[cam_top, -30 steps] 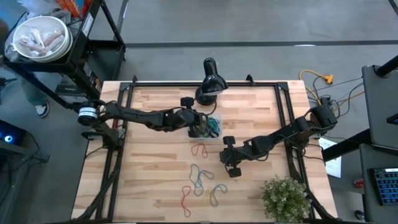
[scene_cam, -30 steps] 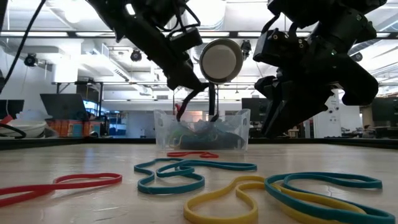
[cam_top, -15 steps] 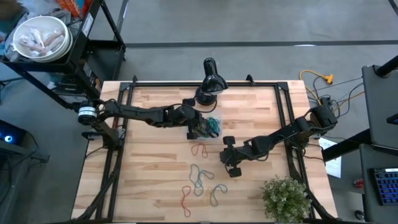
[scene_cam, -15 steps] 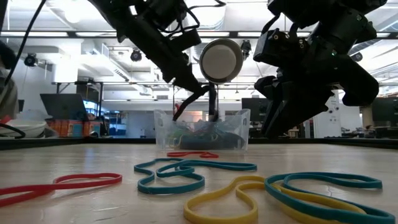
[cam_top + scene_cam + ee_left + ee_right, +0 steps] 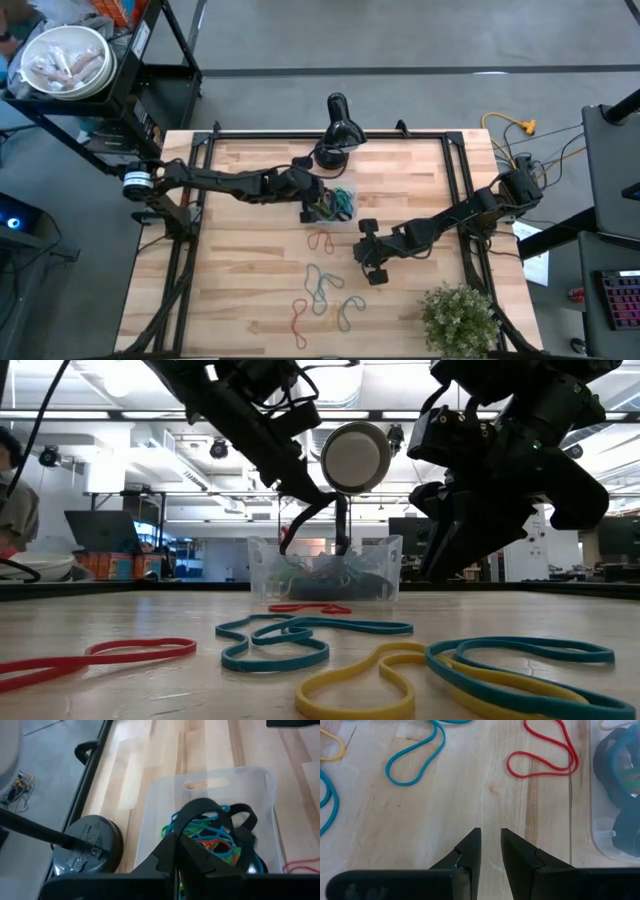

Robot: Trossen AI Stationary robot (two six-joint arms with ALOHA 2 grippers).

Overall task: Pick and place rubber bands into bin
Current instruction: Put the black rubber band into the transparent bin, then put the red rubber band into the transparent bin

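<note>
**My left gripper is over the bin, my right one waits above the table**

My left gripper (image 5: pixel 318 208) is at the clear plastic bin (image 5: pixel 345 219), which stands on the wooden table (image 5: pixel 250 270) just in front of the black lamp base (image 5: pixel 332 153). My left fingers (image 5: pixel 176 851) are pressed together, with no gap between them. In the left wrist view a black rubber band (image 5: pixel 220 815) arches just past the fingertips, but I cannot tell if I really hold it or if it only lies in front of them. Inside the bin there is a heap of rubber bands (image 5: pixel 212 835) in blue, green, red and black.

My right gripper (image 5: pixel 371 262) hangs over the bare wood, near the bin but apart from it. Its fingers (image 5: pixel 470 852) stand a little apart, with a narrow gap, and nothing is between them.

More rubber bands are loose on the table. A red rubber band (image 5: pixel 545 751) lies just beside the bin wall. Closer to the front edge lie the blue rubber bands (image 5: pixel 300 635), a yellow rubber band (image 5: pixel 370 680) and another red one (image 5: pixel 100 657). A potted plant (image 5: pixel 458 318) stands at the front corner on my right side.
</note>
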